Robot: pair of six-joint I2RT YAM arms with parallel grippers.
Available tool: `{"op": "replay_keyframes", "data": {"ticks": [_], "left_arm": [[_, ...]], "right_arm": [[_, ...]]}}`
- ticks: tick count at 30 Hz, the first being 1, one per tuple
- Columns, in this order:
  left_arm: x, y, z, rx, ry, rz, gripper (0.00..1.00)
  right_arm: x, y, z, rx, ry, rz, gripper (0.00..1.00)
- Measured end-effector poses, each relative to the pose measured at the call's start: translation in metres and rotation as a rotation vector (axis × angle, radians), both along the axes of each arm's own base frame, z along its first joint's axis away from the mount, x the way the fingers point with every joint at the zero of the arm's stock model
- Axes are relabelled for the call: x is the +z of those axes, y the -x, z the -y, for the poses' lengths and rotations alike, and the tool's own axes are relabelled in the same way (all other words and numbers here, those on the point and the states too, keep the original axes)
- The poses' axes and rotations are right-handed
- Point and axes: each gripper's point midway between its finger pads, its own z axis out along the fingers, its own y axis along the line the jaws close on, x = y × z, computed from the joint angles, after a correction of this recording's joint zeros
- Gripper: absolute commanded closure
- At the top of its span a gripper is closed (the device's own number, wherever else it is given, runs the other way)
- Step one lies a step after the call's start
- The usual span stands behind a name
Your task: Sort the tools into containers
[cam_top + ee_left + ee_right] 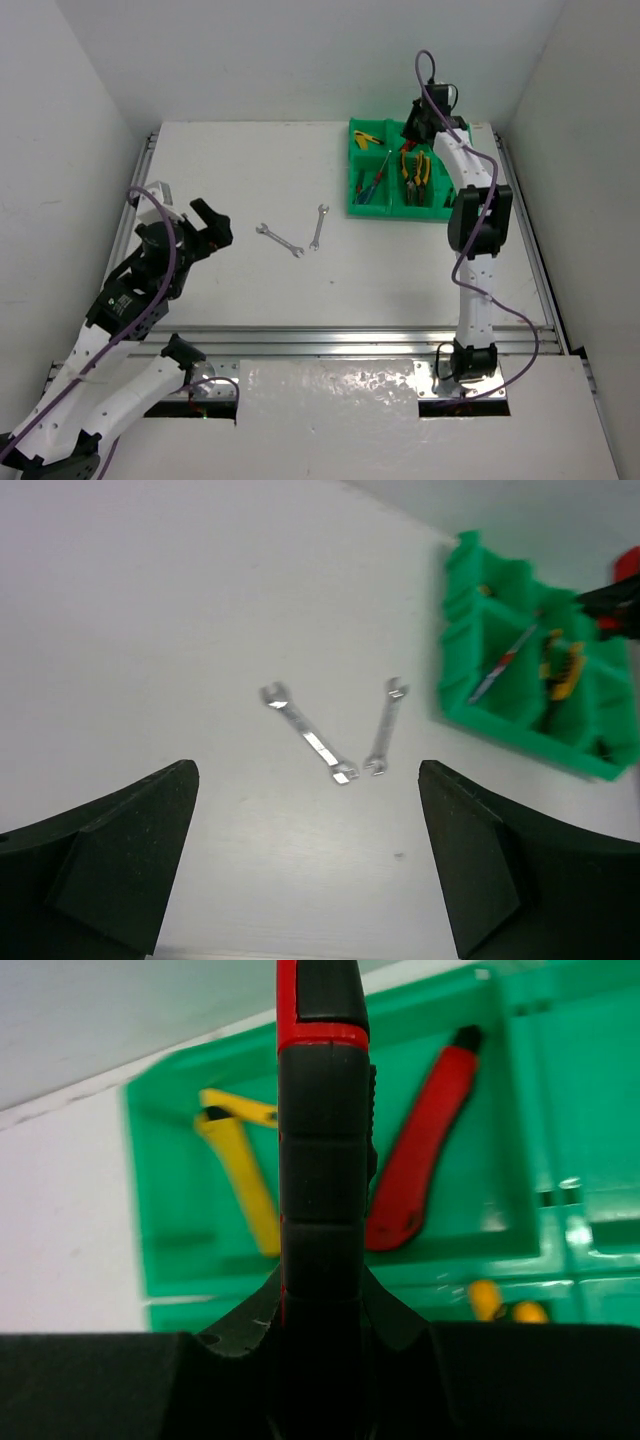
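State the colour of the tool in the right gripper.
The tool is black and red; right wrist view.

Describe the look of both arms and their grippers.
The left arm and right arm have white links with black joints, and a purple cable runs along each. The left gripper and right gripper are black, with two blocky, wedge-shaped fingers. No markings are readable.

The location is a robotics laboratory test cell: a white tabletop (250, 170) enclosed on three sides by plain white walls (300, 50) and framed by aluminium rails (330, 338), with a jointed left arm (130, 295) and right arm (470, 275) bolted at its near edge, trailing purple cables (418, 72).
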Motion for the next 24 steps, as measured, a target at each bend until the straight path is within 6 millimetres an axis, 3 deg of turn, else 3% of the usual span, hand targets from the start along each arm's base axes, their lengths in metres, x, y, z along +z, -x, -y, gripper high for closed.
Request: {"op": "replay_keyframes", "data": {"ticks": [3,5,8,13,18,24], "left_arm": [[-0.036,0.01,-0.015,0.037,-0.085,-0.077,0.08],[-0.045,0.014,-0.02,0.039,-0.118,-0.102,0.08],[-0.047,0.014,-0.021,0.039,-0.133,-0.105,0.08],[-0.045,0.014,-0.021,0.031,-0.14,-0.098,0.08],[-0.045,0.014,-0.019,0.018,-0.141,-0.095,0.08],[-0.046,0.013,-0.016,-0.002,-0.147,-0.097,0.08]], "right_arm": [[-0.022,-0.009,0.022,-0.057,0.037,-0.005,1.0],[-0.03,-0.02,0.029,-0.075,0.061,0.012,1.0],[-0.035,-0.035,0.032,-0.088,0.088,0.055,0.9],[-0.038,-0.043,0.034,-0.102,0.117,0.087,0.85],[-0.027,-0.053,0.036,-0.117,0.124,0.14,0.34],[-0.019,-0.058,0.038,-0.117,0.138,0.174,0.28]]}}
